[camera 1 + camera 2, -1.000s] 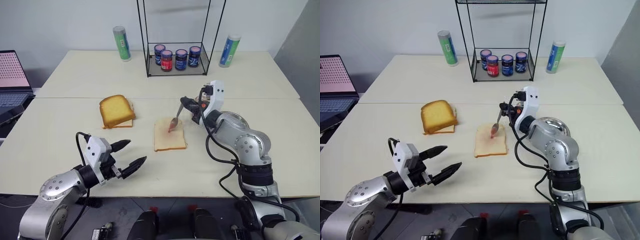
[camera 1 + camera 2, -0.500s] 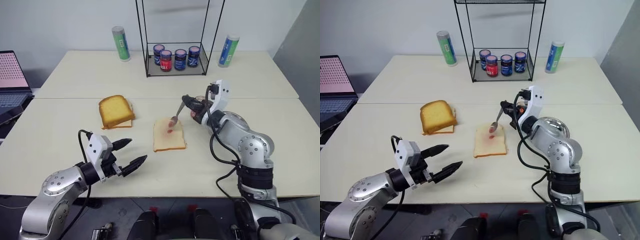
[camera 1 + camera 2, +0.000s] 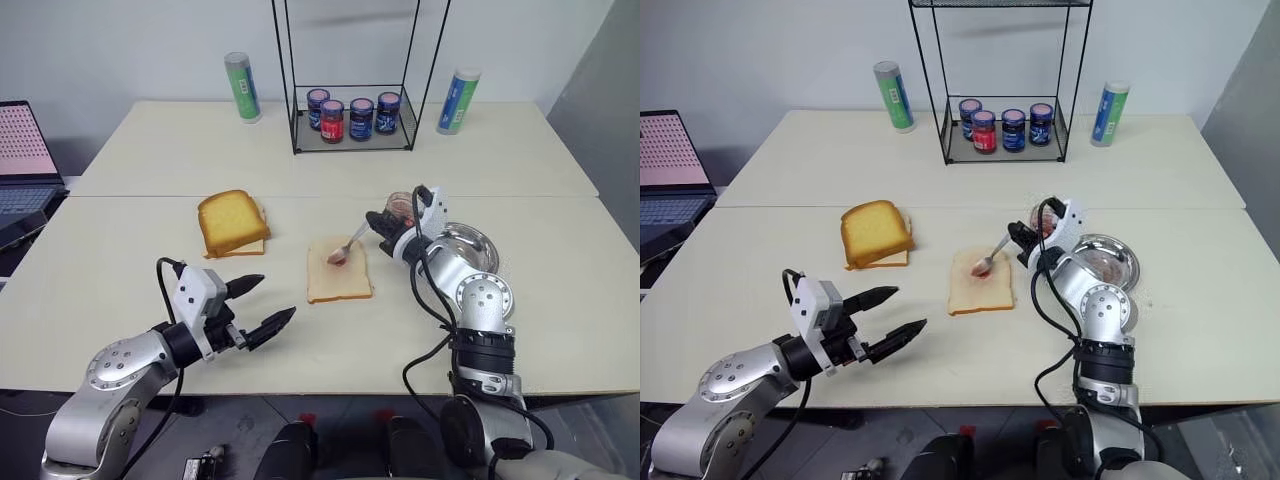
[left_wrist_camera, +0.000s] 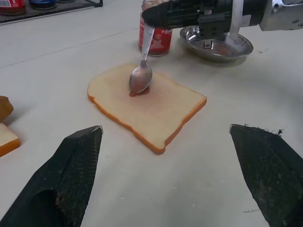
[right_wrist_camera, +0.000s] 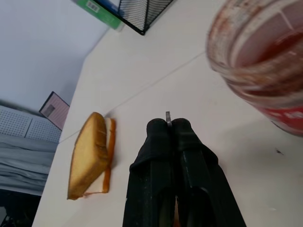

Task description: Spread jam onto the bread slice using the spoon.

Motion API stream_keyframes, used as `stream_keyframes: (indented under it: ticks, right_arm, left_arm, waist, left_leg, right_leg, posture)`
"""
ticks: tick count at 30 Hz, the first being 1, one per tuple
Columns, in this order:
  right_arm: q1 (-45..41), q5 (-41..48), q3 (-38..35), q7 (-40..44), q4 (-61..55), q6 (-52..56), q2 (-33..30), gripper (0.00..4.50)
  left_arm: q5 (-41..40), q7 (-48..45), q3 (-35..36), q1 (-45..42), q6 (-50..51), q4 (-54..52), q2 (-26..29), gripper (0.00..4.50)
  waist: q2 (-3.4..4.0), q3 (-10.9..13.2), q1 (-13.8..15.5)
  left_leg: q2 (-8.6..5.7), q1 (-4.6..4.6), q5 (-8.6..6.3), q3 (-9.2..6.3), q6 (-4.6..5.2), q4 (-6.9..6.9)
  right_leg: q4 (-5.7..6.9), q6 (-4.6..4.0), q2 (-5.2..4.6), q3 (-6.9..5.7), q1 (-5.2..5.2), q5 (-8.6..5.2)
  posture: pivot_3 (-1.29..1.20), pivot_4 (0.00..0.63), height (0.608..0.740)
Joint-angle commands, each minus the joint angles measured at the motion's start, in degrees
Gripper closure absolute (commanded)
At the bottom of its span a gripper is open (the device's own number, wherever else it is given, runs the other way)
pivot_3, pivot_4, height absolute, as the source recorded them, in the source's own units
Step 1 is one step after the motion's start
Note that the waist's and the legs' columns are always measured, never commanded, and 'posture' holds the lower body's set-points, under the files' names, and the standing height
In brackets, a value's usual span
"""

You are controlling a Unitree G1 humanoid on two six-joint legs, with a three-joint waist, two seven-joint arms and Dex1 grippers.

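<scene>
Left wrist view: the right hand (image 4: 147,18), fingers pressed together on the handle of the spoon (image 4: 141,75), holds the bowl tip-down against the bread slice (image 4: 147,105), where it meets a small red smear of jam (image 4: 140,92) near the slice's middle. The slice lies flat on the table (image 4: 57,56). Just behind the right hand stands the clear jam jar (image 4: 156,39), red inside, and beside it a round steel dish (image 4: 218,45) with reddish traces. In the head views the left hand (image 3: 262,306) hovers over the near table edge with its two black fingers (image 3: 242,286) spread wide apart and nothing between them, pointing toward the slice and well apart from it. Farther to the left lies a thicker golden toasted piece (image 3: 232,222) resting on a pale slice. At the far side, a black wire rack (image 3: 352,120) holds four dark-lidded jars (image 3: 352,116), flanked by two upright green-and-blue cylinders (image 3: 243,87). A laptop (image 3: 25,150) sits at the left margin.
</scene>
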Motion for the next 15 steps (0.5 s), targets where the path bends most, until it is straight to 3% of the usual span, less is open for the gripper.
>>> stream_keyframes:
  ticks: [1, 15]
  right_arm:
    - [0.46, 1.88, -0.89, -0.78, -5.38, 1.74, -1.61, 4.47]
    - [0.97, 9.79, -4.41, -5.15, -11.85, 8.13, -3.03, 4.47]
  left_arm:
    - [-0.64, -0.19, -0.17, -1.36, -0.64, -1.33, 0.45, 0.00]
    - [-0.20, -1.50, -1.11, -3.35, -1.05, 0.53, 0.66, 0.00]
  waist:
    - [0.00, 0.00, 0.00]
    - [0.00, 0.00, -0.02]
  left_leg:
    - [0.00, 0.00, 0.00, 0.00, 0.00, 0.00]
    - [0.03, 0.00, 0.00, -0.02, 0.01, -0.02]
  right_leg:
    - [0.00, 0.00, 0.00, 0.00, 0.00, 0.00]
    - [0.00, 0.00, 0.02, -0.02, 0.01, 0.00]
  posture:
    - [0.00, 0.150, 0.740]
    - [0.00, 0.150, 0.740]
